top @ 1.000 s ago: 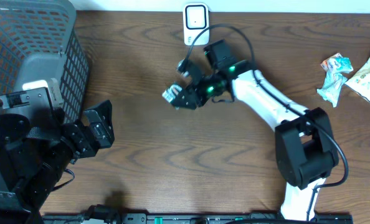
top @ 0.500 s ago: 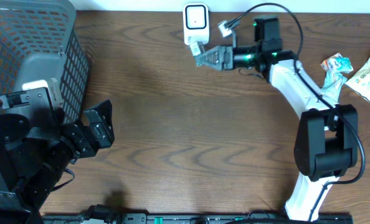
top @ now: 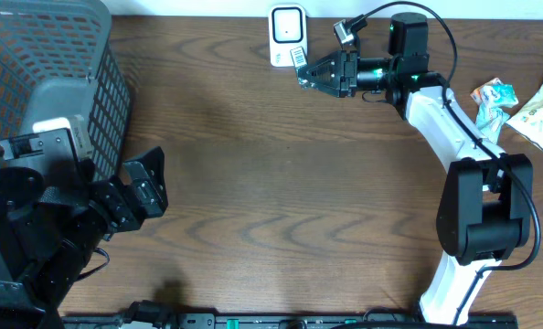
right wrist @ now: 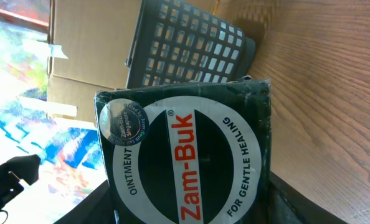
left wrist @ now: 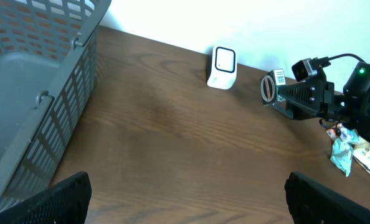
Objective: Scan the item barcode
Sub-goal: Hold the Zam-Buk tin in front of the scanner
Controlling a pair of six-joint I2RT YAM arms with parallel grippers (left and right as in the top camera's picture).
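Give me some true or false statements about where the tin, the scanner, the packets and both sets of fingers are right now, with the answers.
1. The right fingers grip the tin. True.
2. The tin lies in the basket. False: it is held up just beside the scanner.
3. The left fingers are open and hold nothing. True.
4. The scanner stands next to the left fingers. False: it stands at the far edge, across the table from them.
5. The packets lie against the basket. False: they lie at the opposite end of the table, on the right arm's side.
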